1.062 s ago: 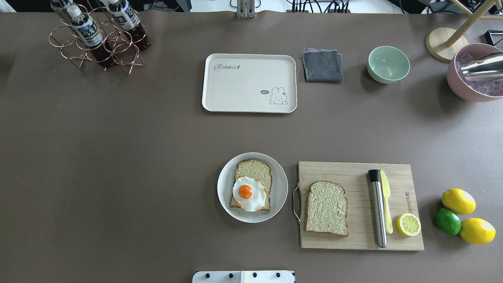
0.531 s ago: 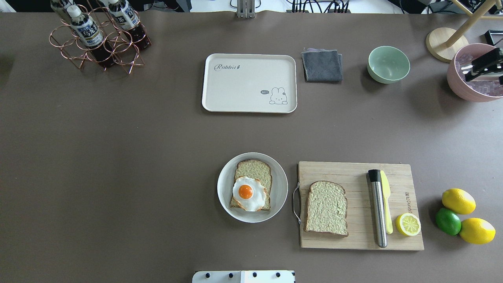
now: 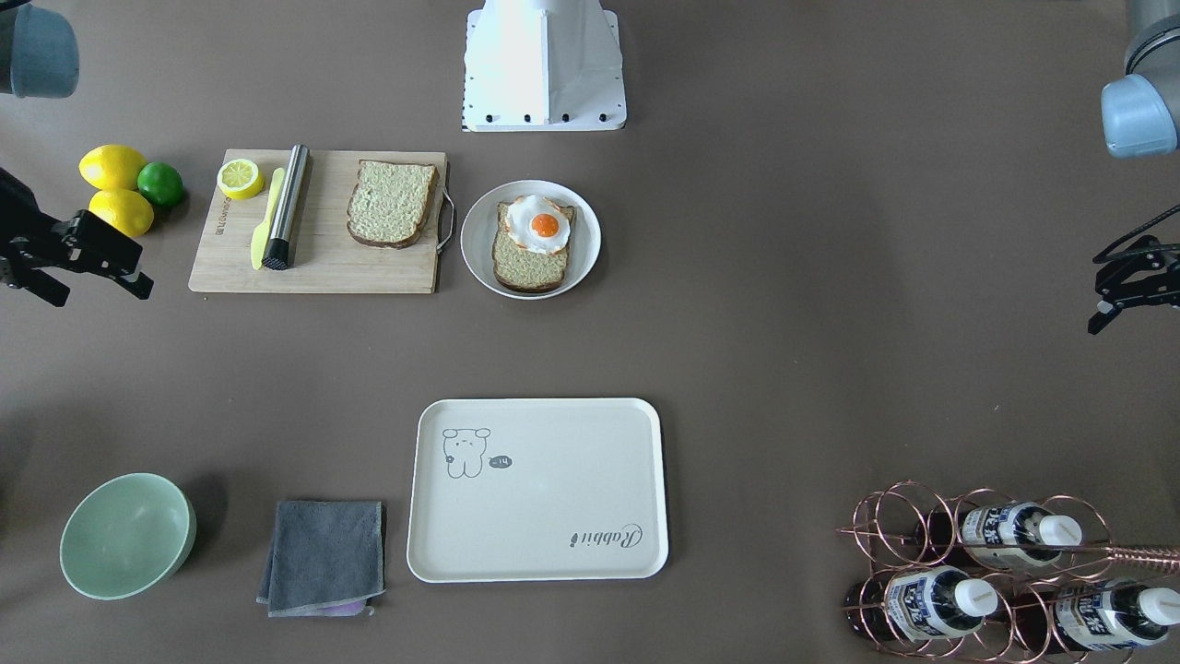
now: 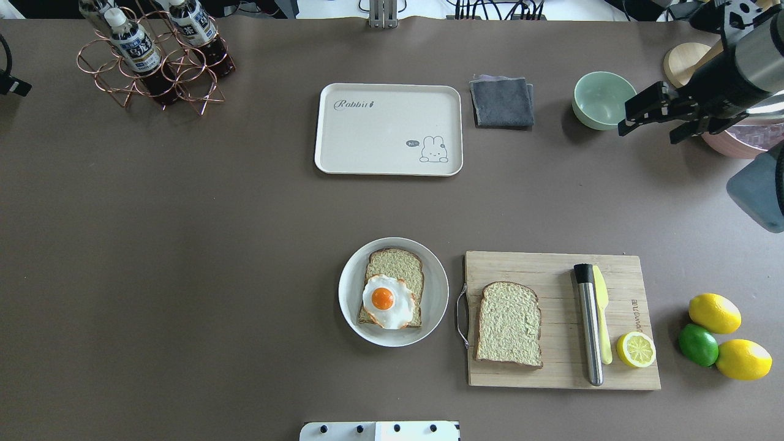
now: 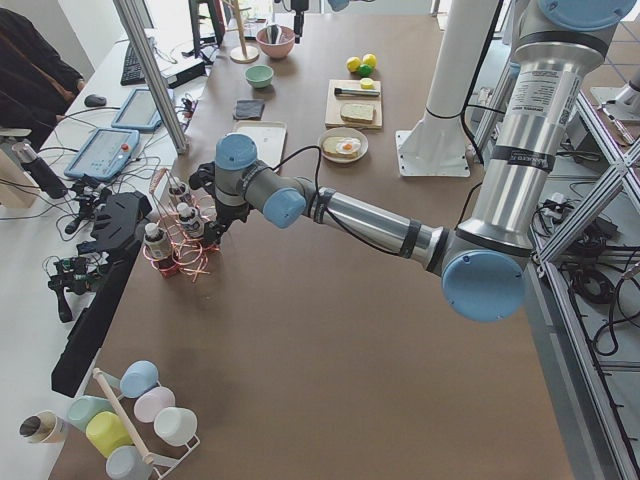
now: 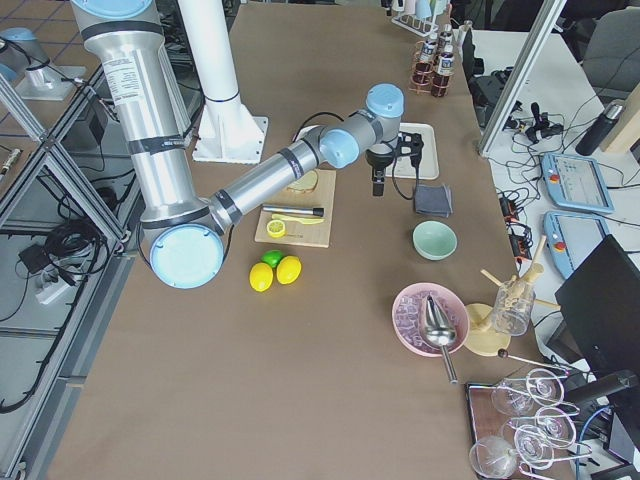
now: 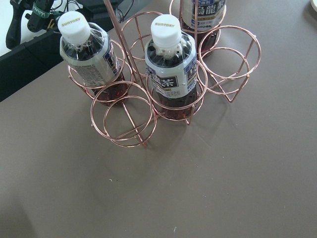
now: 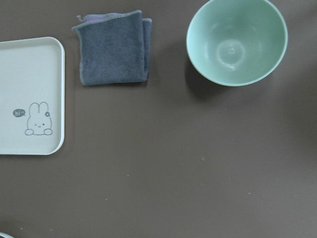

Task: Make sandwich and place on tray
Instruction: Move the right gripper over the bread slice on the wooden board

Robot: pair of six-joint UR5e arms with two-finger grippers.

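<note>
Evidently unladen: right tool [image 4: 648, 130] hung wide open at two o'clock.
Loose brown-crusted bread slice [image 4: 508, 324], five o'clock, likely wanted a low edge pinch; spread of left tool [image 3: 1120, 286] was wide.

Near left arm [image 5: 370, 222] noted stretched across the brown table [image 5: 330, 380], wrist held above the copper bottle rack [image 5: 180, 255] at the table's edge; farther along, the tray [image 5: 262, 140], the egg-topped slice [image 5: 345, 146] on a plate [image 5: 324, 150] and the bare slice [image 5: 357, 112] on a cutting board [image 5: 335, 110] are seen lying apart.
</note>
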